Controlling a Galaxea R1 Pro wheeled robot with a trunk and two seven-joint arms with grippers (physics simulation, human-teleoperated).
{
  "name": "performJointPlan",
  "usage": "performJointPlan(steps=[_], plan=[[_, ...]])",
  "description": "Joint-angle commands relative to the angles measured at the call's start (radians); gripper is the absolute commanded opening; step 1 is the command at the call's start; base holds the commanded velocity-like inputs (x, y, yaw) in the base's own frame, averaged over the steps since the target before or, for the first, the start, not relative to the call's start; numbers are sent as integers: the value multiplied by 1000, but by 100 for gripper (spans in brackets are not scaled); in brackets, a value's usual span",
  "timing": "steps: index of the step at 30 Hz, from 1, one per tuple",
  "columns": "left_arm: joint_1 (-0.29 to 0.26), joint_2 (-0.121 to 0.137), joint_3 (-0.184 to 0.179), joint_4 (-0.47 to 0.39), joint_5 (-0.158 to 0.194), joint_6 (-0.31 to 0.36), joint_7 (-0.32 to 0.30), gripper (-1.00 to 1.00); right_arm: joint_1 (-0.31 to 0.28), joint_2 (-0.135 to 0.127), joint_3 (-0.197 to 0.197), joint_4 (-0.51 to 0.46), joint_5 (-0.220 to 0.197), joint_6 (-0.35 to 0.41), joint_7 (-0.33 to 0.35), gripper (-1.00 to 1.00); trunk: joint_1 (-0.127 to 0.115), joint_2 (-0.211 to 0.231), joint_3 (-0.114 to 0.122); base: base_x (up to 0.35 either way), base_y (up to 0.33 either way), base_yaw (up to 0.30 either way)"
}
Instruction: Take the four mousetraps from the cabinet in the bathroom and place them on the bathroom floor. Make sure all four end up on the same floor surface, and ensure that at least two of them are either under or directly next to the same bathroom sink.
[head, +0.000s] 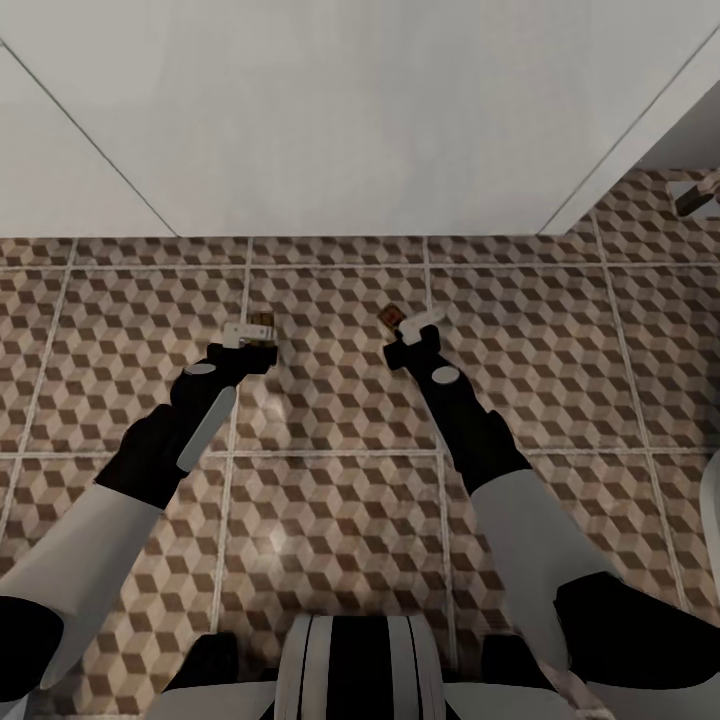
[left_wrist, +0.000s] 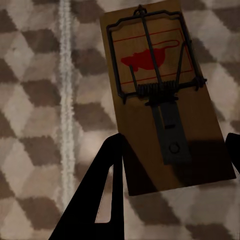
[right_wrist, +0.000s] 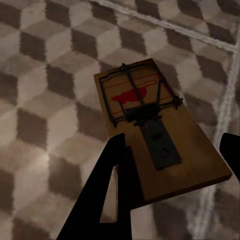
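I hold both arms stretched forward over the bathroom floor (head: 330, 400). Left claw (head: 258, 331) clamps one mousetrap (left_wrist: 160, 95); right claw (head: 405, 322) clamps another mousetrap (right_wrist: 150, 125), above the tiles.

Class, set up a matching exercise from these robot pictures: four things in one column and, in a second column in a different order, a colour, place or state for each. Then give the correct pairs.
Column 1
1. left gripper
2. right gripper
3. bathroom floor
4. wall

Column 2
A. plain white, beyond the tiles
B. brown, beige and white cube pattern
C. holds a mousetrap near a pale grout line
D. holds a mousetrap at the head view's right

Pairs: 1-C, 2-D, 3-B, 4-A
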Motion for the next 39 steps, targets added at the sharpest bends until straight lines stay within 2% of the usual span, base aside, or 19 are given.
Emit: performJointPlan(steps=[1, 39], plan=[[-1, 1, -4, -1, 8, 3, 13, -100, 0, 0, -1, 1, 11, 2, 5, -100, 0, 0, -1, 183, 0, 0], [4, 1, -4, -3, 8, 3, 14, -100, 0, 0, -1, 18, 13, -8, 0, -100, 0, 0, -1, 100, 0, 0]])
